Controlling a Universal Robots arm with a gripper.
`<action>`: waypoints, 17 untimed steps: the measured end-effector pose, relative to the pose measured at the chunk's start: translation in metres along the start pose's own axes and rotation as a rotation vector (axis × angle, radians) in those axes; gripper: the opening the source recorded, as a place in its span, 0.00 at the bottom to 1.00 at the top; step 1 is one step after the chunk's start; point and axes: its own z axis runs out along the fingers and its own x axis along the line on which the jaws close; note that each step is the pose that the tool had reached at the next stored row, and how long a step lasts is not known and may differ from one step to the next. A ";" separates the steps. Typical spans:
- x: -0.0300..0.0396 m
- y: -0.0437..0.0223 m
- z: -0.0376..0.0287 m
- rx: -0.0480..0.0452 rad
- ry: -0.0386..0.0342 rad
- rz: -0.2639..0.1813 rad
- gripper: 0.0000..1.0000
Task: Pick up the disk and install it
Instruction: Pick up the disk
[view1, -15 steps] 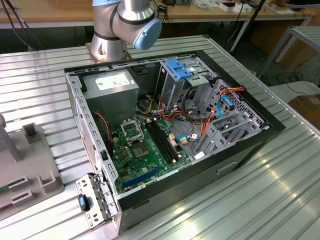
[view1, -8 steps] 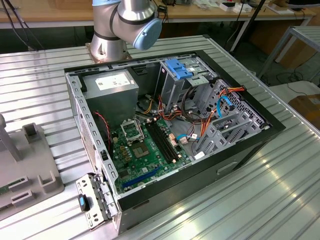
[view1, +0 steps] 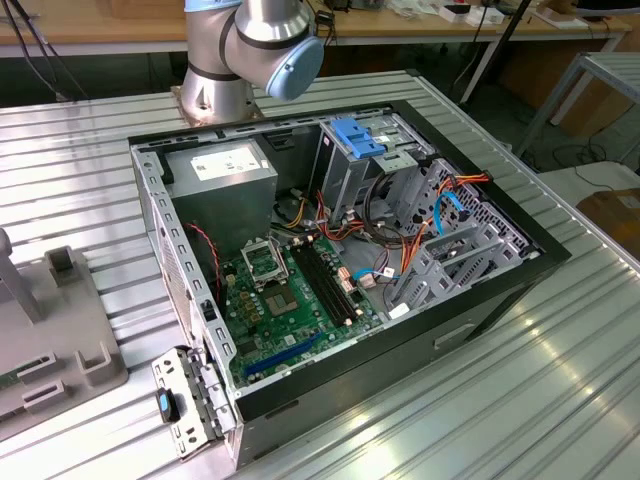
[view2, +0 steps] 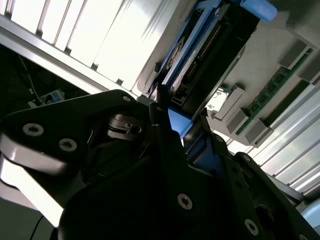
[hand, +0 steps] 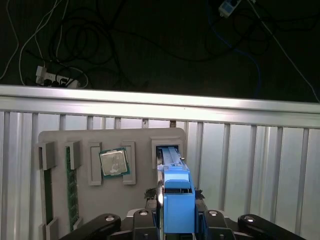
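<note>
Disk (hand: 177, 197), edge-on with its blue frame, is clamped between the fingers of the gripper (hand: 177, 220), far end at a slot of the grey tray (hand: 100, 136), beside a CPU (hand: 114, 162) and RAM sticks (hand: 71, 185).

Even, bright light fills the exterior view, with a soft sheen on the ribbed table (view1: 560, 400). In the second wrist view the table glares white; the gripper (view2: 181, 122) and disk (view2: 200, 65) sit dark but sharp.
</note>
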 end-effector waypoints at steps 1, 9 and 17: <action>0.0000 0.0000 0.0000 0.0002 -0.0004 0.000 0.37; 0.0000 -0.0002 -0.0050 0.0008 0.0001 0.027 0.37; -0.0002 -0.0005 -0.0128 0.0008 0.0006 0.027 0.37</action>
